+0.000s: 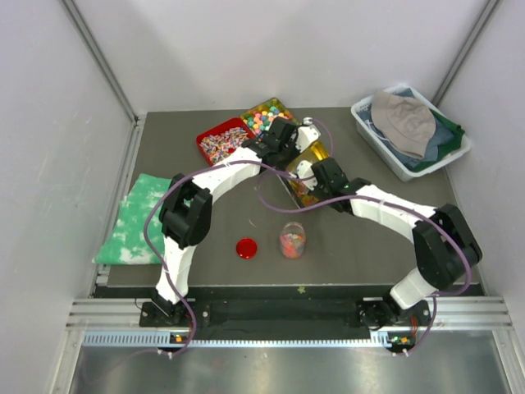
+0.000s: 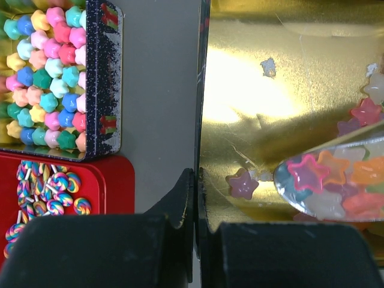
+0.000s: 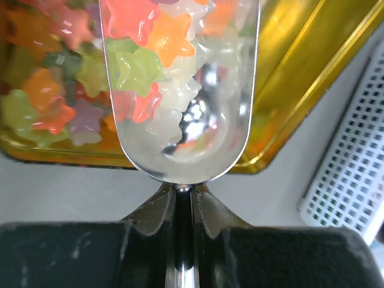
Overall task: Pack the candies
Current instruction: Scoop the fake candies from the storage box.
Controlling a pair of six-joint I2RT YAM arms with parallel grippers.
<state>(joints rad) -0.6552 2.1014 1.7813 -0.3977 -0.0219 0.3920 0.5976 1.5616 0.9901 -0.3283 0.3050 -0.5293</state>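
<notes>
The candies (image 3: pixel 162 42) are tiny glossy jelly stars in orange, red-pink, yellow and green. They fill a metal scoop (image 3: pixel 186 120) held just above a gold tray (image 3: pixel 300 72). More candies (image 3: pixel 48 108) lie in the tray. My right gripper (image 3: pixel 183 198) is shut on the scoop's handle. My left gripper (image 2: pixel 197 192) is shut on the gold tray's side wall (image 2: pixel 201 90). The loaded scoop (image 2: pixel 336 186) shows at the right of the left wrist view. A clear jar (image 1: pixel 293 240) partly filled with candies stands at the table's front, its red lid (image 1: pixel 246 248) beside it.
A red tray of striped wrapped sweets (image 2: pixel 54 192) and a dark tin of pastel pieces (image 2: pixel 54 72) sit left of the gold tray. A white basket (image 1: pixel 373 135) with a hat and cloths stands at the back right. A green cloth (image 1: pixel 135 217) lies at the left.
</notes>
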